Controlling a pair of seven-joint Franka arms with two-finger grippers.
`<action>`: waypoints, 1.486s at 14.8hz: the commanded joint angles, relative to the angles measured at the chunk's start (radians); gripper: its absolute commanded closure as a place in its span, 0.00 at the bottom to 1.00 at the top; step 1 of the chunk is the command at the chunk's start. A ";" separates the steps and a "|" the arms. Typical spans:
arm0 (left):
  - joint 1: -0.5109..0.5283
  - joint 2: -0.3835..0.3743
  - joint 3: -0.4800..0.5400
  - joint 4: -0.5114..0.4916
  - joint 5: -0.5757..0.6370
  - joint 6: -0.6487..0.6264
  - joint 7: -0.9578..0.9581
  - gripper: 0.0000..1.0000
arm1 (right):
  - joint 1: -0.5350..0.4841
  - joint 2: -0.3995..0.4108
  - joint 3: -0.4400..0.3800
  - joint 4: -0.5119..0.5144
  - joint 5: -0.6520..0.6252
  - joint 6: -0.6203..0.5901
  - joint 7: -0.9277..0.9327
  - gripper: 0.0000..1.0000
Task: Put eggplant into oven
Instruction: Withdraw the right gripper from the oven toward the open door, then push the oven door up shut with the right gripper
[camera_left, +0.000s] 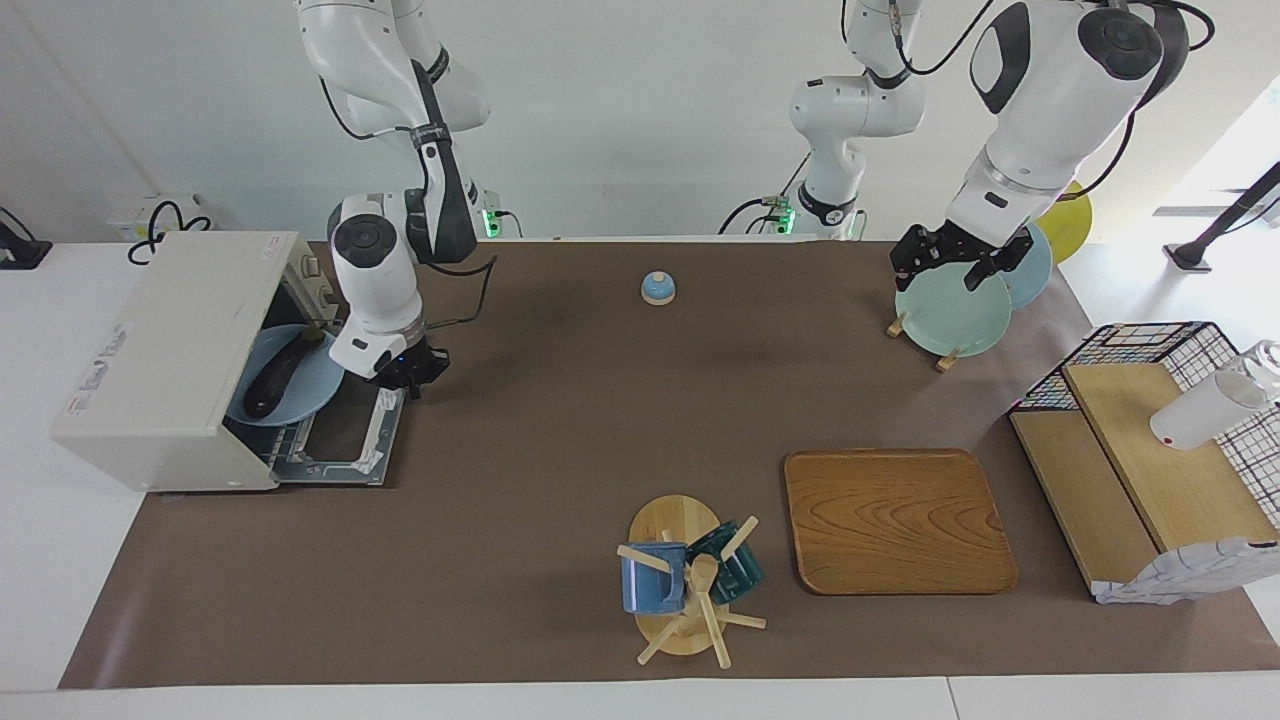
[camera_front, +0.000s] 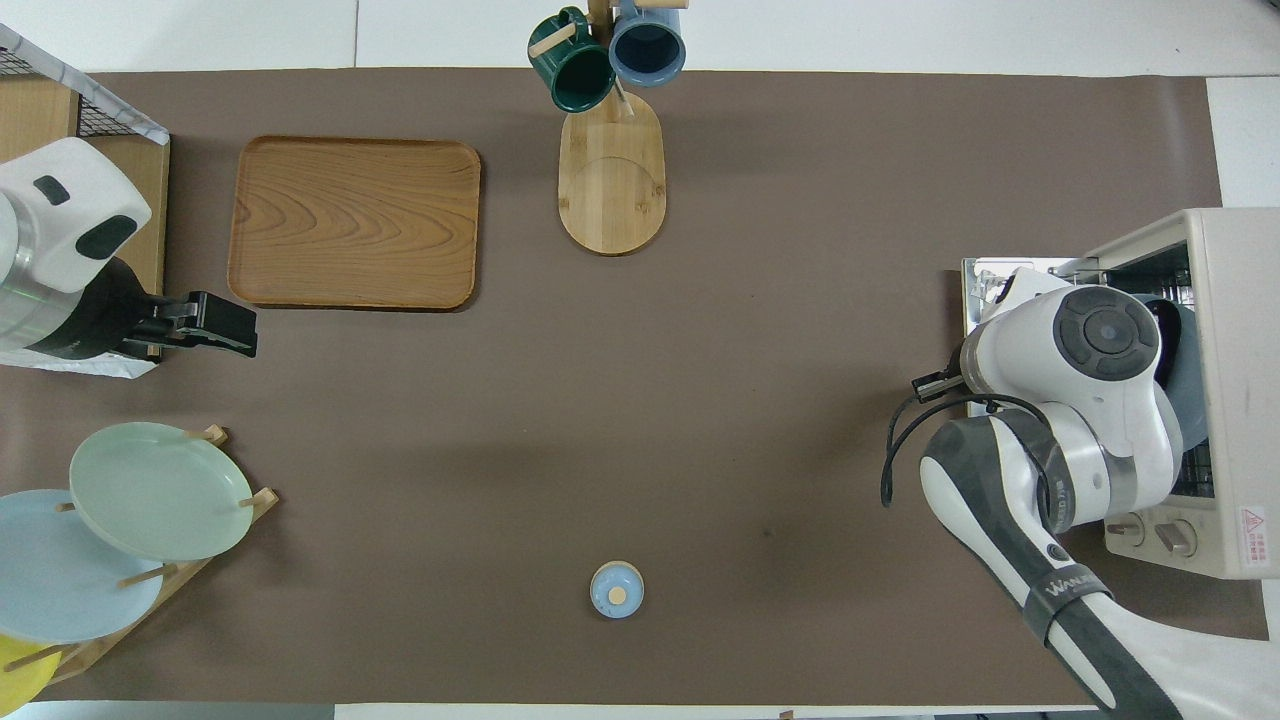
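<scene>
Dark purple eggplant (camera_left: 281, 374), cream oven (camera_left: 165, 350)

Oven (camera_left: 165, 355) mouth is mostly filled: blue plate (camera_left: 300, 385) with the eggplant (camera_left: 278, 372) sits on the rack, and my right gripper (camera_left: 405, 372) hangs shut over the dropped door's (camera_left: 345, 440) handle edge, blocking the approach. Mid-table I see open mat, only the small bell (camera_left: 657, 287) nearer the robots. Mug tree (camera_left: 690, 585) and wooden tray (camera_left: 895, 520) crowd the edge farthest from the robots. Left gripper (camera_left: 955, 262) waits high beside the plate rack (camera_left: 950, 310).
</scene>
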 joint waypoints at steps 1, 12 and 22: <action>0.013 -0.012 -0.008 0.003 0.011 -0.014 0.008 0.00 | -0.032 -0.007 0.007 -0.029 0.017 0.027 0.009 1.00; 0.013 -0.012 -0.008 0.003 0.011 -0.014 0.008 0.00 | -0.032 0.008 0.005 0.052 -0.110 -0.056 -0.017 1.00; 0.013 -0.012 -0.008 0.003 0.011 -0.013 0.008 0.00 | -0.116 -0.022 -0.001 0.283 -0.110 -0.340 -0.197 1.00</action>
